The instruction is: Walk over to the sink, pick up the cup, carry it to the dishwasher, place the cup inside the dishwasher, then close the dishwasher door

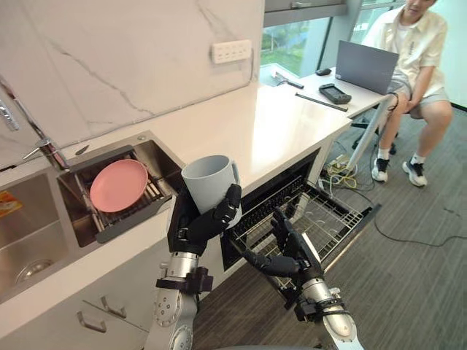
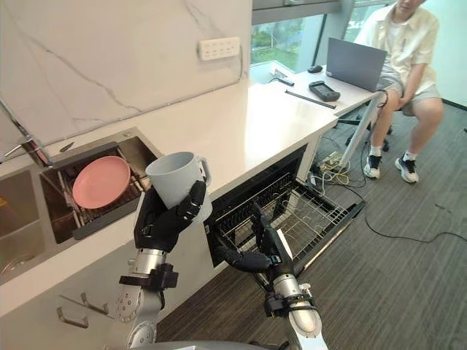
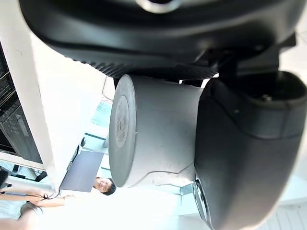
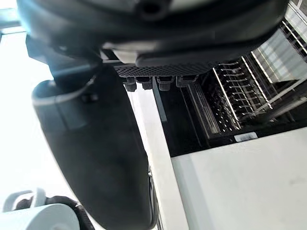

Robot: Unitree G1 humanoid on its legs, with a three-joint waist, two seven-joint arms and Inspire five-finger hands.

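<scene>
The cup (image 1: pixel 209 182) is upright, mouth up, in the left hand (image 1: pixel 198 227), whose fingers and thumb wrap its lower body. It is held in the air by the worktop (image 1: pixel 263 124) edge, between the sink (image 1: pixel 162 154) and the dishwasher (image 1: pixel 271 191), probably raised to clear the edge. The right hand (image 1: pixel 281 257) hangs open and empty above the pulled-out rack (image 1: pixel 325 211).

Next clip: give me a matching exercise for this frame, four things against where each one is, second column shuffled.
1 cup
2 pink plate
3 laptop
4 wire rack

A on the desk
B in the sink
C in the left hand
D pulled out of the dishwasher

Pairs: 1-C, 2-B, 3-A, 4-D
</scene>
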